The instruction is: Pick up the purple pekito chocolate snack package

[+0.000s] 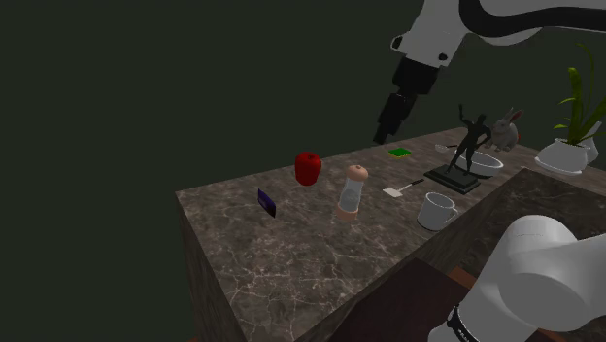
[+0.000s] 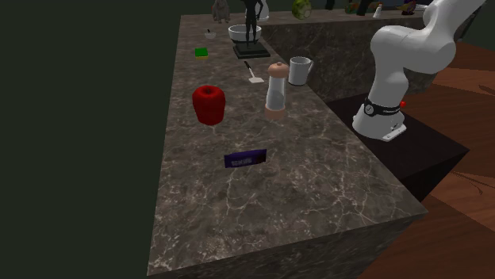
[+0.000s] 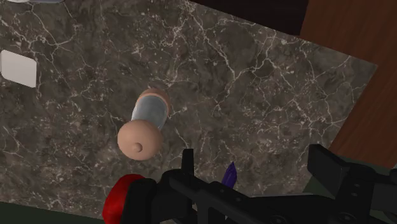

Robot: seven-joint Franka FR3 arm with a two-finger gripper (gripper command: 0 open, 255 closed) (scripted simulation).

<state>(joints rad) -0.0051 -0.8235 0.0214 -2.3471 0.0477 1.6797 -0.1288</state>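
Observation:
The purple snack package (image 1: 267, 202) stands on its long side on the dark marble counter (image 1: 291, 253), near the edge at the shoulder view's left. In the second exterior view the package (image 2: 244, 158) stands in front of a red apple-like object (image 2: 209, 104). My black gripper (image 1: 384, 134) hangs high above the counter, with the package below it. In the wrist view the gripper (image 3: 257, 167) is open with nothing between its fingers, and a sliver of the package (image 3: 231, 173) peeks out behind the hand.
A grinder with a rounded top (image 1: 352, 189) stands mid-counter, off to one side of the hand (image 3: 145, 124). Farther along are a white mug (image 1: 437, 210), a spatula (image 1: 403, 188), a green pad (image 1: 399, 152), a dark figurine (image 1: 466, 146), a bowl (image 1: 486, 163) and a potted plant (image 1: 573, 136).

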